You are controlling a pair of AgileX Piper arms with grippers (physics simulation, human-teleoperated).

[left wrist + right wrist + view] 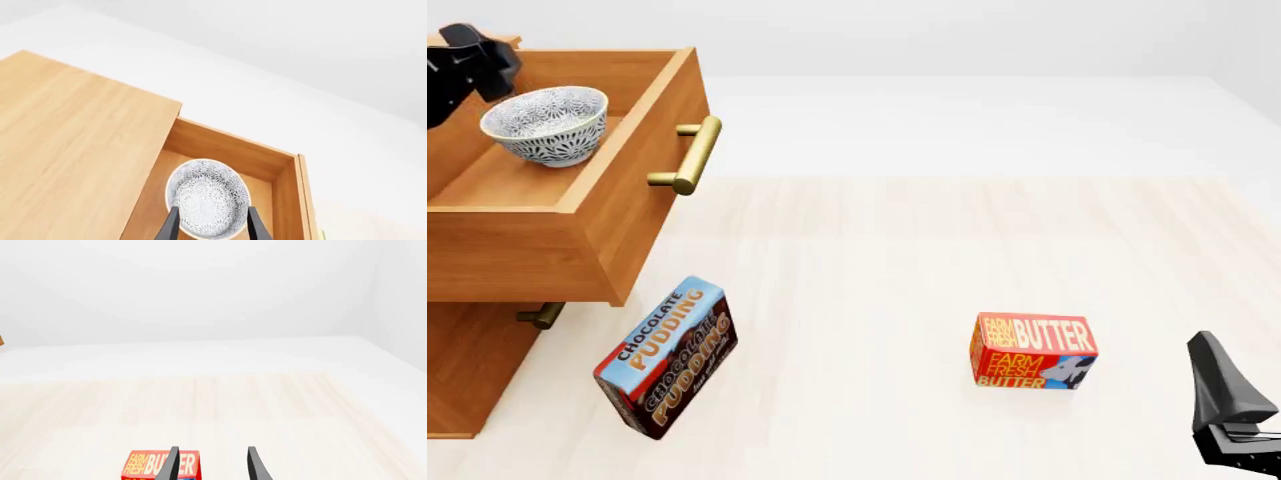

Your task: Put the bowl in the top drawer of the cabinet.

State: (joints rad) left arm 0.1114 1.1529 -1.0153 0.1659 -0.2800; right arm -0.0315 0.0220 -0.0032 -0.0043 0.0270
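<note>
Your bowl [546,125] sits inside the pulled-out top drawer [627,215] of the cabinet [467,375], resting on the drawer floor towards the back, so the placing looks done. The left wrist view looks straight down on it: the left pincer [212,225] is spread wide, its two fingers either side of the bowl's near rim, and you cannot tell from here whether they touch it. I judge it let go, since the bowl sits level on the wood.

The drawer stands fully out, brass handle [694,155] facing the tabletop [961,250], which gives you room to lift straight up.

Your right pincer [212,465] is parted and holds nothing, parked low beside the butter box [1033,351], clear of the pudding box [667,358].
</note>
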